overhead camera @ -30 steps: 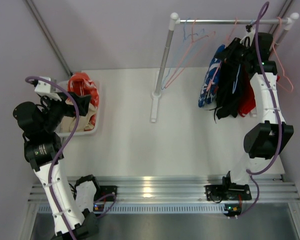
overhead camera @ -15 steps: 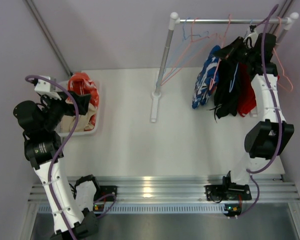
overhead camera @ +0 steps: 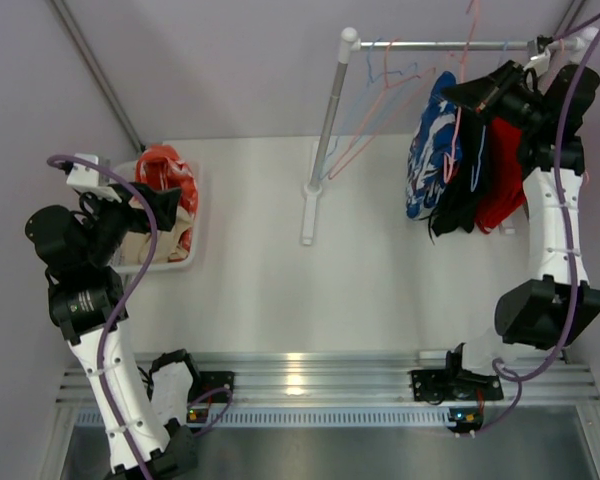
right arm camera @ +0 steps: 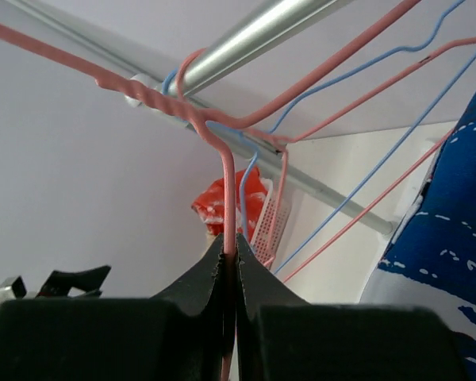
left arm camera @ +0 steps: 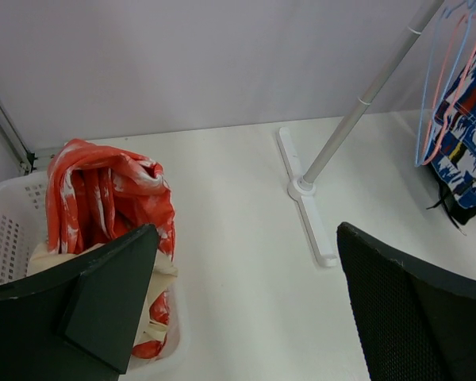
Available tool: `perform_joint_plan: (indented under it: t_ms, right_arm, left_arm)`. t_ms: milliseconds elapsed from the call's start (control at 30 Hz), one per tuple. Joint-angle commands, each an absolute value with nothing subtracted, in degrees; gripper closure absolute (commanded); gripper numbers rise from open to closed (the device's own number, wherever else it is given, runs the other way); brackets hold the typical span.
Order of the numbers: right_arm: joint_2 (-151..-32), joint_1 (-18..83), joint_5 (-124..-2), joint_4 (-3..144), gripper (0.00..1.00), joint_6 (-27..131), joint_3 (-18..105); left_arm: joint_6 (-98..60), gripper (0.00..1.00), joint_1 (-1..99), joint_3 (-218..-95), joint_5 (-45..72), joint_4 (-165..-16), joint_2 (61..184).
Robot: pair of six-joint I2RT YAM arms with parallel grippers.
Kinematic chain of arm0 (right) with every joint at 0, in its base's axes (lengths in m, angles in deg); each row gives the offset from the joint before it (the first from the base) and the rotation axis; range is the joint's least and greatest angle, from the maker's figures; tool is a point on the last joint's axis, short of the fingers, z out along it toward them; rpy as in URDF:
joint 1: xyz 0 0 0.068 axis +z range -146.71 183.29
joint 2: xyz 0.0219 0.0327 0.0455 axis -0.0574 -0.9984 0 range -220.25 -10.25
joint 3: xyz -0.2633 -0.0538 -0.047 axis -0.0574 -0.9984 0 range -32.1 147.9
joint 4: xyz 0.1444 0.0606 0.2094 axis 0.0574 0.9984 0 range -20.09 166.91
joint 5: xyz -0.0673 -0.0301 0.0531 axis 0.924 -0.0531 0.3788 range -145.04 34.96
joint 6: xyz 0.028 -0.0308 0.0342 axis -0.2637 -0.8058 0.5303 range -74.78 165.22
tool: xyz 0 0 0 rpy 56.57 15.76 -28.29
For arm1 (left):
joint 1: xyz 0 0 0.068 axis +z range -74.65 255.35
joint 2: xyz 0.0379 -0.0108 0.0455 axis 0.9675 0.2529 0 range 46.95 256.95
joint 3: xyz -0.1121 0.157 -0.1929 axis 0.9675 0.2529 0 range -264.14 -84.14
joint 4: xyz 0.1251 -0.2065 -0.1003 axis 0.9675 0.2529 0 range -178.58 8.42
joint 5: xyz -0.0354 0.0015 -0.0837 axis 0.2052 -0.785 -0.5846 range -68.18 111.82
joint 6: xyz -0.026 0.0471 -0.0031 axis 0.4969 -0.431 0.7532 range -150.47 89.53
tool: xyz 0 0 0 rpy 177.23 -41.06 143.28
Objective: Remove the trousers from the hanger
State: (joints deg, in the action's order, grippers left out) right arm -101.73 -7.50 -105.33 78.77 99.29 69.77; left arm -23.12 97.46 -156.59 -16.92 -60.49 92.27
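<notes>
Pink twisted-wire hanger [right arm camera: 226, 178] shoulder pinched in closed right claw [right arm camera: 228, 248], blue white-patterned cloth trousers [overhead camera: 432, 150] hanging beside, left claw [left arm camera: 246, 238] wide open, empty.

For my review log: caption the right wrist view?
Right claw clamps the shoulder of a pink hanger below the rail, blue patterned trousers beside it.

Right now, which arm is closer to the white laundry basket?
Left. The left gripper hangs well above the basket rim; the right gripper is across the table, up by the rail, shut on a pink hanger.
</notes>
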Motion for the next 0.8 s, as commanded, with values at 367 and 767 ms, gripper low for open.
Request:
perform_joint_plan:
  t_ms: [367,767]
  right_arm:
    - [-80.9,-9.1,-119.4,67.6,1.00,103.9,55.7]
    - [-62.7,-9.1,-136.1,84.0,1.00,91.7,49.0]
  left_arm:
    - [-23.8,0.01,97.7,-158.1,-16.6,-63.2,90.8]
    - [-26.7,0.01,97.7,-157.0,-17.0,-59.1,87.3]
